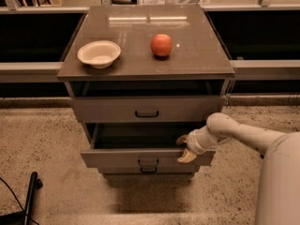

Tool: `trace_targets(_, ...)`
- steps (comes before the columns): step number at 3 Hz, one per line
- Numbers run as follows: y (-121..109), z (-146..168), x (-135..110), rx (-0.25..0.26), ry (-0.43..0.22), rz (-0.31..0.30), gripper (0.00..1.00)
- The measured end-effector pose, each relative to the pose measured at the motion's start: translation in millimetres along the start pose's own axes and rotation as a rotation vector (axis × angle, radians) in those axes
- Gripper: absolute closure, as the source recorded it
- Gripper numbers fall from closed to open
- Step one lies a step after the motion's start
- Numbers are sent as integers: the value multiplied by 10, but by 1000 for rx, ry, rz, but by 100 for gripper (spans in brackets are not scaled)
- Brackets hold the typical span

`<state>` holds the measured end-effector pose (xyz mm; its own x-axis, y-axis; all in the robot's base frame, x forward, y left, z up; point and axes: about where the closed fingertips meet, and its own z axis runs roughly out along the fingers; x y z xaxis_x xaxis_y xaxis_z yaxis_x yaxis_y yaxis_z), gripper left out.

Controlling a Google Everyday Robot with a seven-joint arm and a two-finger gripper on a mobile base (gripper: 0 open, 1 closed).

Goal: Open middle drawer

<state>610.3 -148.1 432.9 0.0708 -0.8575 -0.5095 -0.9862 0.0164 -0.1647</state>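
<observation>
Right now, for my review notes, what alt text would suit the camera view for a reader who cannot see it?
The middle drawer of a grey three-drawer cabinet stands pulled out, with the robot's gripper at the right end of the drawer's front. On the cabinet's top sit a cream bowl and a round orange-red fruit.
</observation>
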Motion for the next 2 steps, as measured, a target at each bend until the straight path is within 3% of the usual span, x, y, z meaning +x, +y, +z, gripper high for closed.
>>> trace_targets(1,0,1,0,0,0,0,9)
trace_targets(2,0,1,0,0,0,0,0)
